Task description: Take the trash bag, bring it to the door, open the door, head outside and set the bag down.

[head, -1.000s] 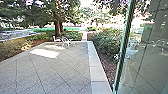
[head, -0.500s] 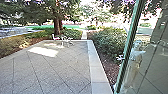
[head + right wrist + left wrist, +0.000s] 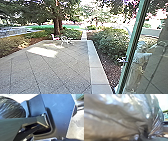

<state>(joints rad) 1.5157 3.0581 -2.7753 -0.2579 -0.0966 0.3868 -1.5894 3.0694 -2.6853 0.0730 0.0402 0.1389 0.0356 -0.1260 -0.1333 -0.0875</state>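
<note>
Carrying the trash bag (image 3: 115,119) outside is judged to be the step in hand, with the setting-down not yet done. The bag's creased, shiny plastic is seen very close in the left wrist view, and its dark bulk is also caught in the right wrist view, beside the robot's own plate (image 3: 58,116). Whether either claw is apart, together or clamped on the plastic cannot be told. Ahead, the paved yard (image 3: 50,72) is seen beside the green-edged glass panel (image 3: 132,47), which is taken to be the door and stands on the robot's right. For a clean passage, a slow, straight line should be held over the paving, with room left for the arms and the bulging bag, since thin plastic could be snagged or torn on that edge. Sharp turns are best avoided, as a swinging load might be knocked against the glass. The pale kerb strip (image 3: 97,75) by the planting bed (image 3: 108,41) should be given a wide berth, and the bag lowered gently only where flat paving is found
</note>
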